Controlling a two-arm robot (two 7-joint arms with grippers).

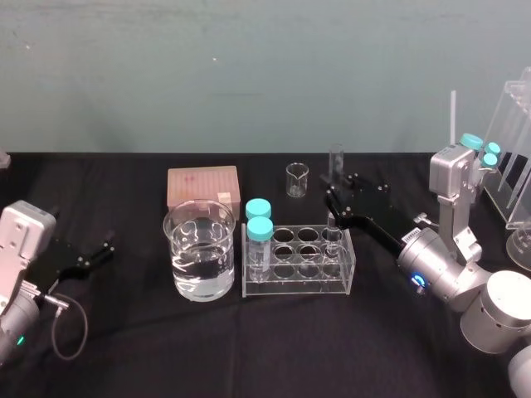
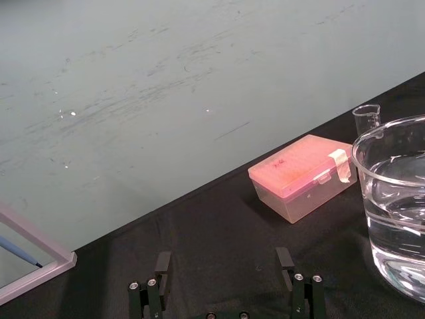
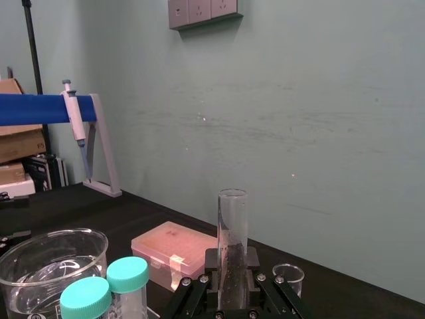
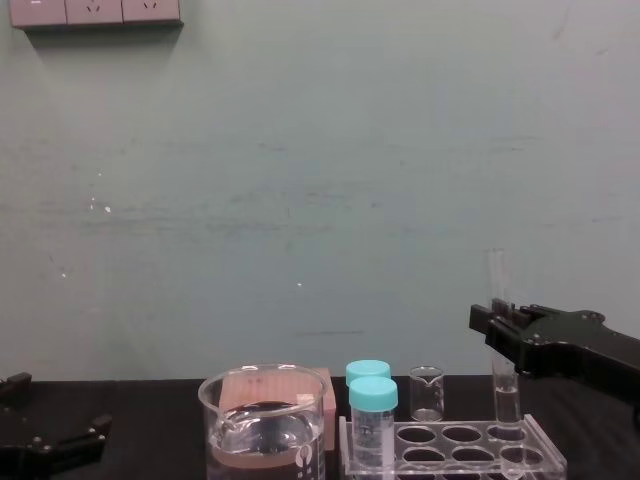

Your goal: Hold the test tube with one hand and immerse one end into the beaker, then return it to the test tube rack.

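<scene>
- Gripper on the right arm clamps one test tube in the test tube rack's end hole.
- Two teal-capped vials, then one beaker, stand past its fingertips.
- One tiny beaker and one pink box sit farther back.
- Left gripper, fingers spread, lies well apart.

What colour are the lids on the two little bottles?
Teal; the vial caps show best in the head view.

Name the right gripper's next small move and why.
Probably lower the right gripper a little, then open it. It is shut on the test tube, standing upright with its lower end in a right-end hole of the test tube rack; it must seat the tube in the rack before letting go. The left gripper sits open, far left.
</scene>
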